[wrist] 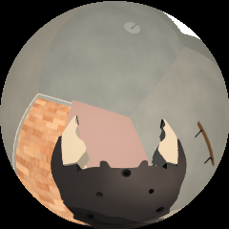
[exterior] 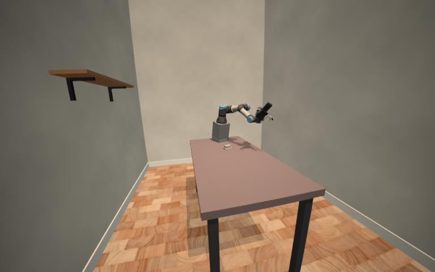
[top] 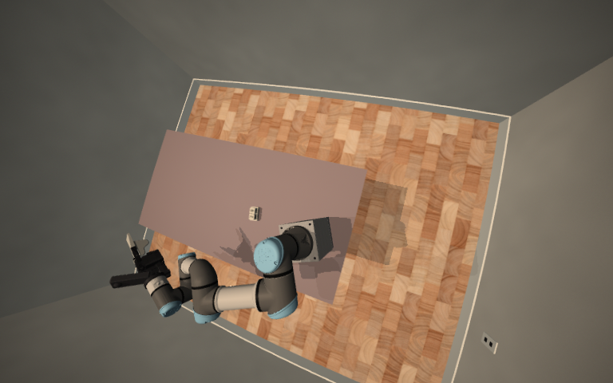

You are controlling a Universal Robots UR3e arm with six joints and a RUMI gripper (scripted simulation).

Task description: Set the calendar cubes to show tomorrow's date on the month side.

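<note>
The calendar (top: 254,213) (exterior: 227,148) is a small cream object on the table, a short way from the arm's base. It is too small in the top and exterior views to read the digits or the month's name, or to tell its cubes and tray apart clearly. My gripper (top: 137,240) (exterior: 269,115) (wrist: 120,118) is wide open, with nothing between its jaws. It is raised well away from the calendar, beyond the table's long edge. The calendar does not show in the wrist view.
The mauve table (top: 203,175) (exterior: 253,179) (wrist: 112,135) carries the arm's grey base block (top: 322,237) (exterior: 220,132) near one short end. A wooden shelf (exterior: 86,74) (wrist: 206,141) is fixed to a wall, across from the arm's side. Walls stand around the table.
</note>
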